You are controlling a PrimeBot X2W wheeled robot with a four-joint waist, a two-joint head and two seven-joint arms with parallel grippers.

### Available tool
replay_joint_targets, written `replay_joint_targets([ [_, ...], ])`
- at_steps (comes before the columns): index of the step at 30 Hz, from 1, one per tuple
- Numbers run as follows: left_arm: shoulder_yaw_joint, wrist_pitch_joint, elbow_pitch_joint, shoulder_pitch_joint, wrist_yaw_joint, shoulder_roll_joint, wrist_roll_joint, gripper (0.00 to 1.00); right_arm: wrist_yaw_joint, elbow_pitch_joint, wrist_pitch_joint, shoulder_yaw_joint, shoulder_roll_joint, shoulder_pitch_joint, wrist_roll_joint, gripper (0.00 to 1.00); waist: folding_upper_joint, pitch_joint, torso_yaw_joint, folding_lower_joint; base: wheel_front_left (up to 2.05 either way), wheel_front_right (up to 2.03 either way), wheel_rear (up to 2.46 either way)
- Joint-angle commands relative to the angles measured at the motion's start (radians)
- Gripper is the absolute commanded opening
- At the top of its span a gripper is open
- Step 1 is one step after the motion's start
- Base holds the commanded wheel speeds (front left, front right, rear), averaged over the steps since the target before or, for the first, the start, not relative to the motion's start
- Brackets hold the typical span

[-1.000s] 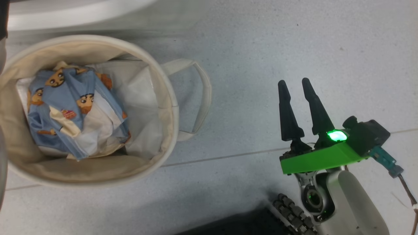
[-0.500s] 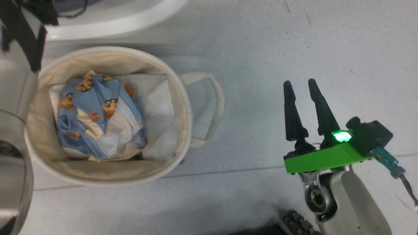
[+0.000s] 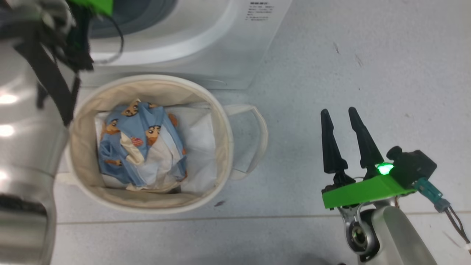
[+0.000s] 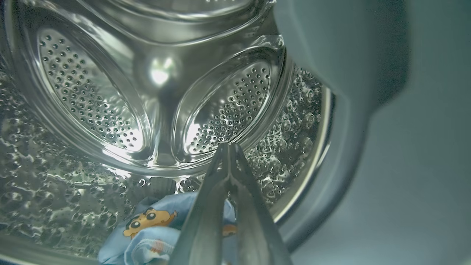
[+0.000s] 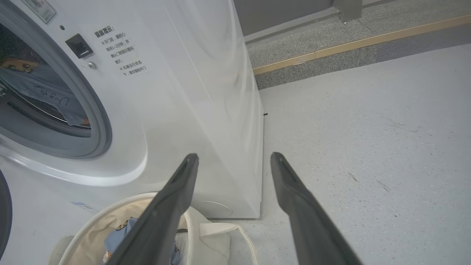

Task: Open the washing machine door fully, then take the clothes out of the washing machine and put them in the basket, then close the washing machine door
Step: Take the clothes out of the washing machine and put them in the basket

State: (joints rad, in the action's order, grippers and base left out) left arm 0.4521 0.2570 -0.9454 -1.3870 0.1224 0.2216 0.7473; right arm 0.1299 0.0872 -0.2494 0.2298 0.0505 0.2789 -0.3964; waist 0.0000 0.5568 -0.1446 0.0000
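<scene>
My left gripper is shut and empty inside the washing machine's steel drum. Its tips hang just above light-blue clothes printed with an orange face, which lie at the drum's bottom. The white washing machine stands at the top of the head view, its port open. A dark sliver at the right wrist view's left edge looks like the washing machine door's rim. The cream basket sits in front of it with more blue clothes inside. My right gripper is open and empty over the floor, right of the basket.
My pale left forearm with black cables crosses the head view's left side, beside the basket. Grey tiled floor spreads right of the machine. A kerb with a yellow strip runs behind.
The head camera has tilted up and turned, bringing the washing machine's front and my left forearm into view. The basket and the clothes in it keep their places; my right gripper has risen a little.
</scene>
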Motion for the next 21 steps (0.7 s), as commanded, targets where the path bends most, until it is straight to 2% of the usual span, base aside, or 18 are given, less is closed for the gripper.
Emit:
replay_joint_targets([
  [1,-0.039,0.004,0.055,0.02,-0.006,0.031,-0.024,0.0,0.001,-0.021,-0.012,0.018,0.0,-0.034,0.013,1.0,0.0,-0.033,0.022,0.0,0.0,0.0,0.0],
  [11,-0.179,0.005,0.24,0.211,-0.012,-0.011,-0.156,0.0,0.001,-0.003,-0.012,0.022,0.0,-0.066,0.027,1.0,0.0,-0.118,0.064,0.0,0.0,0.0,0.0],
  [15,-0.261,0.005,0.352,0.308,-0.011,-0.027,-0.221,0.0,0.001,0.012,-0.012,0.022,0.0,-0.092,0.029,1.0,0.0,-0.181,0.079,0.0,0.0,0.0,0.0],
  [21,-0.329,0.005,0.476,0.425,-0.007,-0.048,-0.29,0.0,0.001,0.029,-0.012,0.03,0.0,-0.128,0.026,1.0,0.0,-0.267,0.096,0.0,0.0,0.0,0.0],
])
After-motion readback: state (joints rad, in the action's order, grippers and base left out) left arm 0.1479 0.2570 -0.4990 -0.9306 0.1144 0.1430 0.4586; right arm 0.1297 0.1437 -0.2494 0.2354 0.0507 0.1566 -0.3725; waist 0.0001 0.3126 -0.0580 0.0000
